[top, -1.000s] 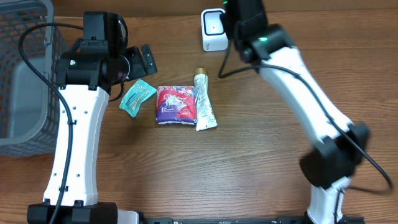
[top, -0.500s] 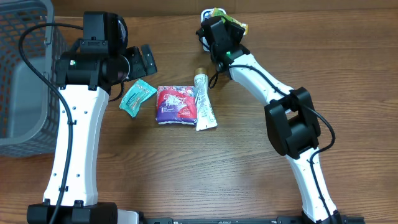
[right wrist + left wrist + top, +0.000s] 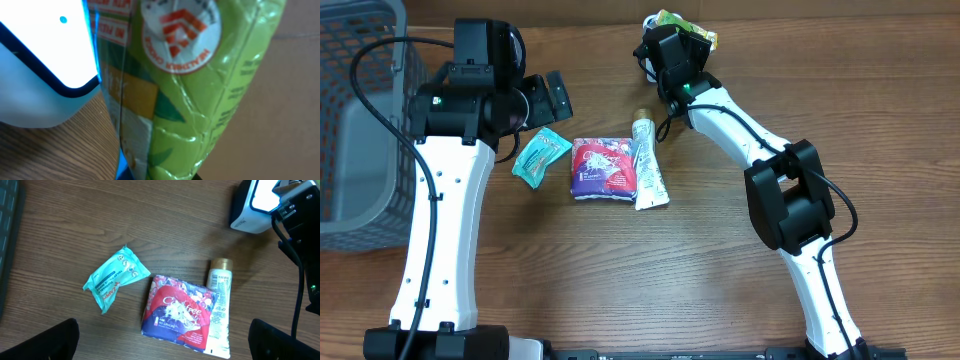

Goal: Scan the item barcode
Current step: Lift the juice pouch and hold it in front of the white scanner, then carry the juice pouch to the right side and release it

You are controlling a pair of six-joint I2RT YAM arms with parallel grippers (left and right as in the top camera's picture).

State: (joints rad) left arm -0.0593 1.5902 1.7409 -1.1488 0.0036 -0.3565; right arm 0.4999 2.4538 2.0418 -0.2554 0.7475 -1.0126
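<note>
We count four items: one teal packet, one green packet, one red pack and one tube. We also count one scanner, one basket, and two arms, the left arm and the right arm.

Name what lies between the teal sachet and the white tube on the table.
The red and purple pack lies between teal sachet and white tube; overhead view shows it.

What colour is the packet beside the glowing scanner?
Lime-green plastic packet, red-white seal; clearest in right wrist view.

Brown wood-grain table, soft even light
</note>
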